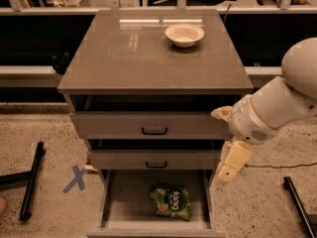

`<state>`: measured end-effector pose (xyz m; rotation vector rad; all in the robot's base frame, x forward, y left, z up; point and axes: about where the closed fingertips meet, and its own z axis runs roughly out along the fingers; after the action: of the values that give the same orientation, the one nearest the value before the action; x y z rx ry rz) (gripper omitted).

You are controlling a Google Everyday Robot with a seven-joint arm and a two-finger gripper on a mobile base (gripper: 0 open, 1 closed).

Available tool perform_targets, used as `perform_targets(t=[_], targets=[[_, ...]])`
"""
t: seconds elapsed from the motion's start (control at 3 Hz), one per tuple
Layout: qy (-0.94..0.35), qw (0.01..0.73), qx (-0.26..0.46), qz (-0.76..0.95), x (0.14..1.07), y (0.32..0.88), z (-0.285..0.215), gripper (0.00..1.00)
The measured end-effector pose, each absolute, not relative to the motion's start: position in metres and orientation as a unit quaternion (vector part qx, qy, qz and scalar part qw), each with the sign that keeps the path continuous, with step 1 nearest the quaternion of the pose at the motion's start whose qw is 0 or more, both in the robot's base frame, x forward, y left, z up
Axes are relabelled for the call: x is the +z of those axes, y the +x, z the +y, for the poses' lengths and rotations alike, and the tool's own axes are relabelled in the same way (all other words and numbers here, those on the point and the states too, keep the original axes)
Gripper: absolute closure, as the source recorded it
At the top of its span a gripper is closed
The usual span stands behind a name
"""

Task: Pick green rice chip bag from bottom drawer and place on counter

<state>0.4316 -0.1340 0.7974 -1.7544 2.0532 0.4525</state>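
One arm only: crinkly light-green rice chip bag (171, 202) lies lower left of my cream end effector (232, 163); grip is open and empty.

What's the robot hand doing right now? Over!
Gripper right of cabinet, clear of chip bag. Bag flat in open bottom drawer. Nothing on top of it.

Chip bag (171, 201) in btm drawer (128, 203), ctr-right. Bowl (184, 34) on table (124, 58), far right part. Gripper (227, 172) just right of middle drawer (124, 159), above btm drawer's right wall.
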Motion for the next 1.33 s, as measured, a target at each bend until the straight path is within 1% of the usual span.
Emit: perform_targets(t=[0.33,0.67,1.0,1.33], targets=[[-0.628,0.199,0.16,0.735,0.8,0.432,-0.135,0.0],[-0.628,0.195,0.148,0.739,0.773,0.434,-0.135,0.0],[-0.627,0.193,0.14,0.741,0.709,0.43,-0.134,0.0],[-0.621,0.201,0.148,0.743,0.643,0.427,-0.122,0.0]])
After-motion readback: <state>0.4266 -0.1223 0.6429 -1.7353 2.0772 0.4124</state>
